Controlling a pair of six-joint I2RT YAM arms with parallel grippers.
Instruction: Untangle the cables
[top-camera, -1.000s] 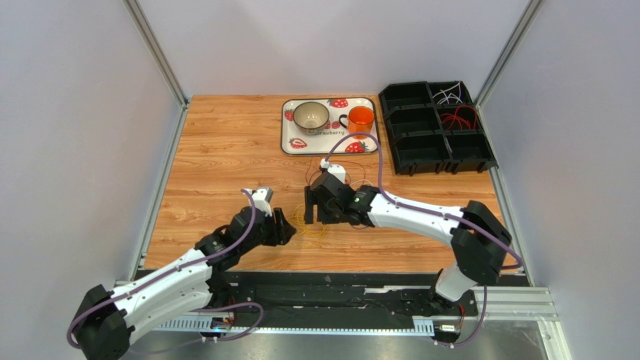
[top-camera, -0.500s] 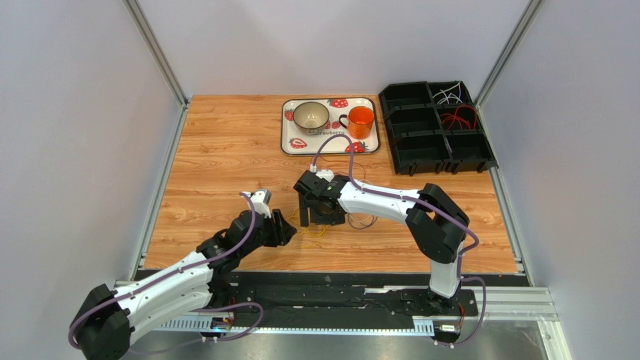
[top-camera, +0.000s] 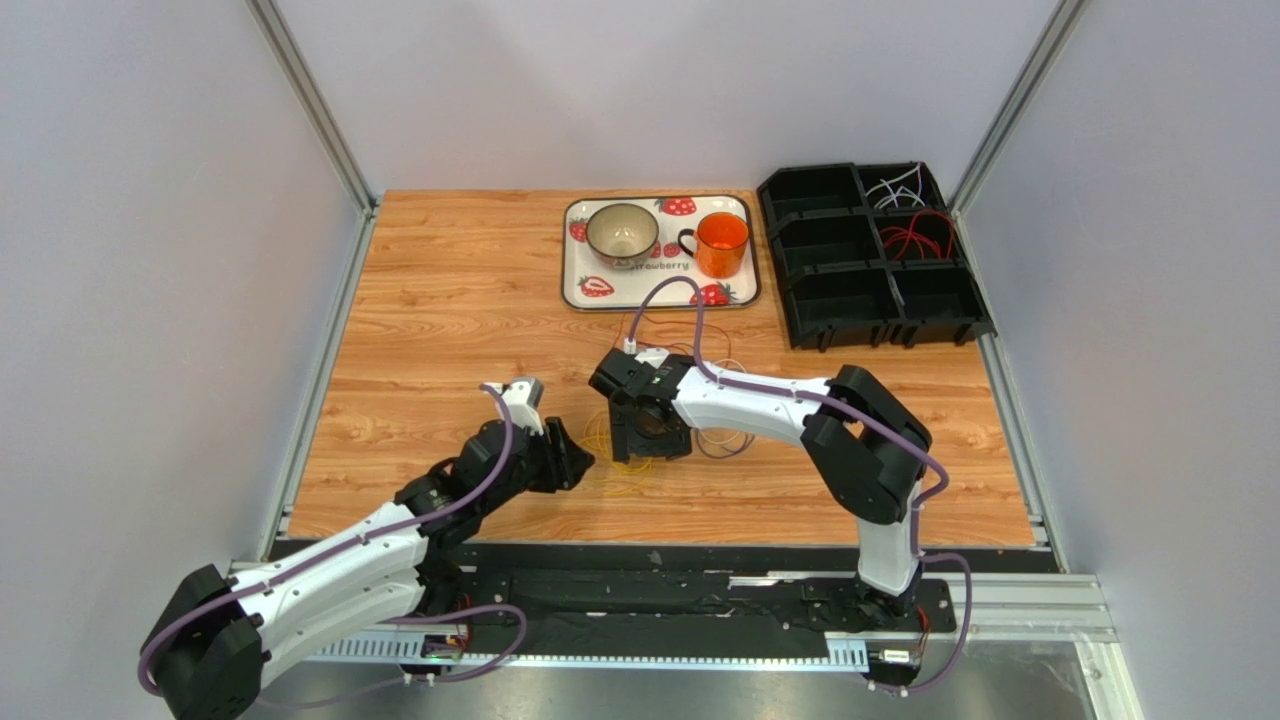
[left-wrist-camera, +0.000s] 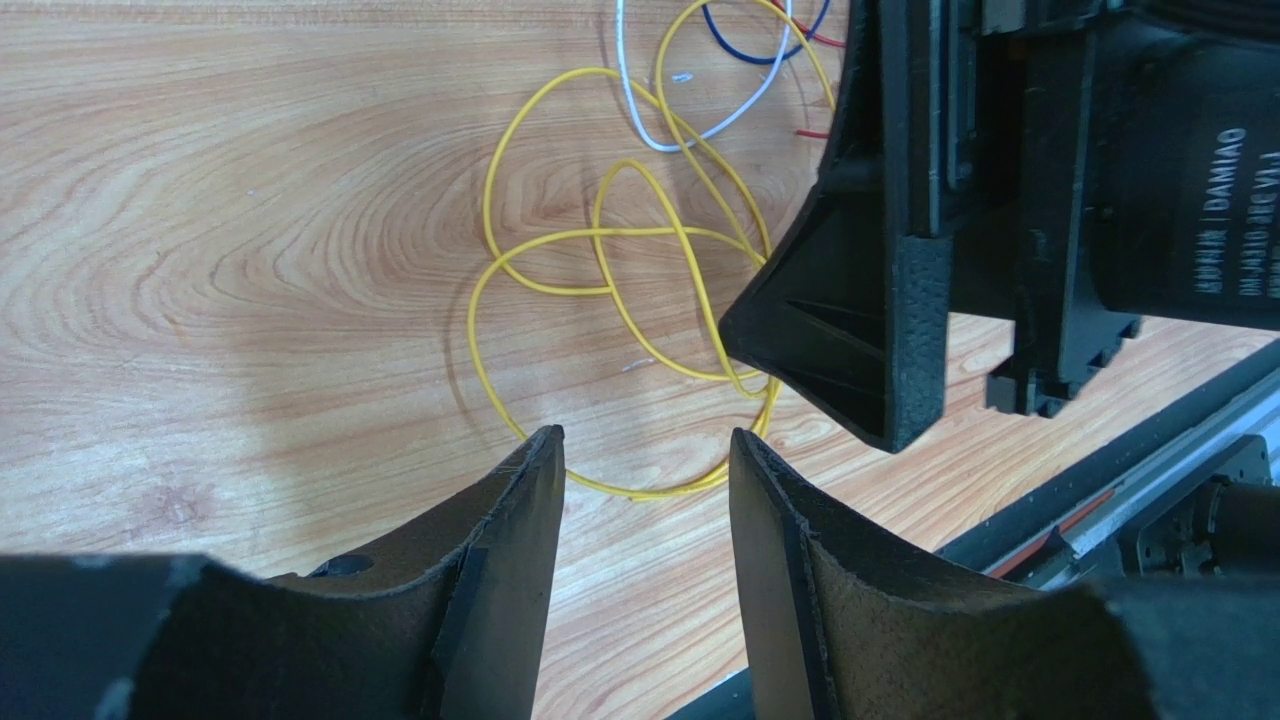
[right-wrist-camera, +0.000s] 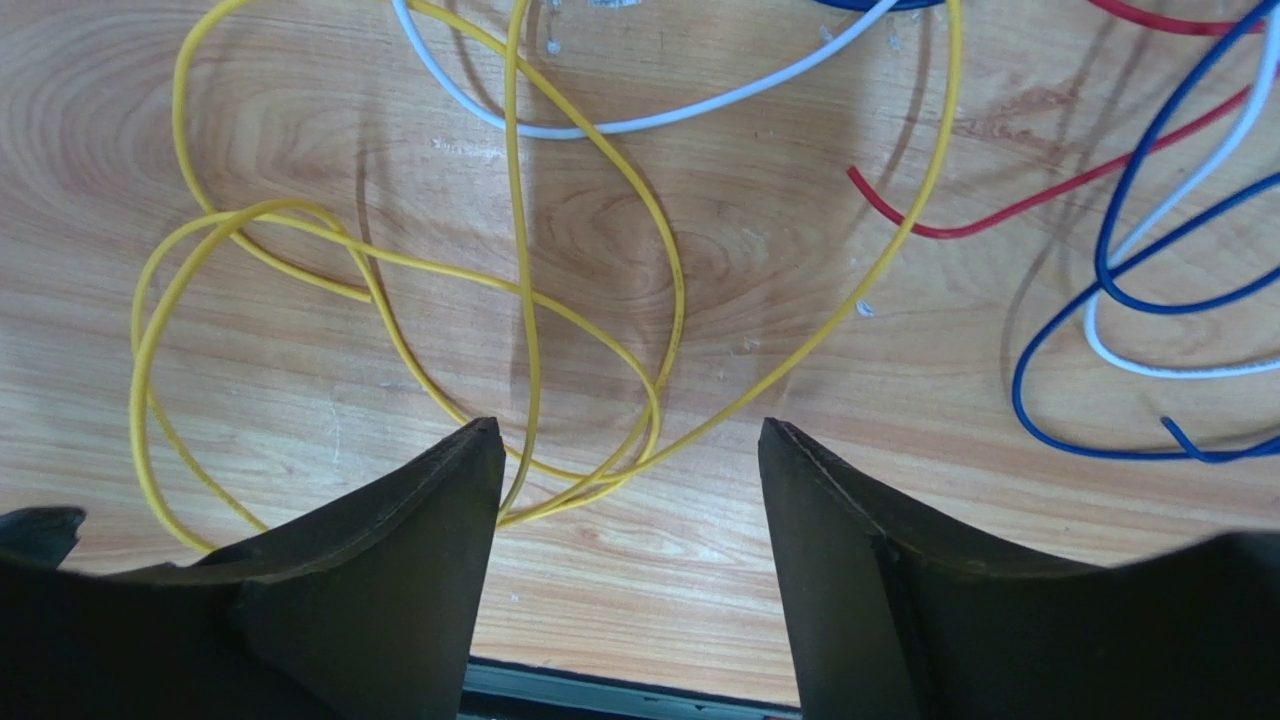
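The cables lie loose on the wooden table in front of the arms. A yellow cable is looped over itself. Beside it lie a white one, a red one and a blue one. My right gripper hangs open just above the yellow loops, and some strands pass between its fingers. My left gripper is open and empty, its tips just short of the yellow loop's near edge. Both right fingers show in the left wrist view.
A strawberry tray at the back holds a bowl and an orange mug. A black compartment bin at the back right holds white wires and red wires. A metal rail runs along the near table edge.
My right gripper has come down over the yellow loops, and its jaws have narrowed somewhat. My left arm has hardly moved.
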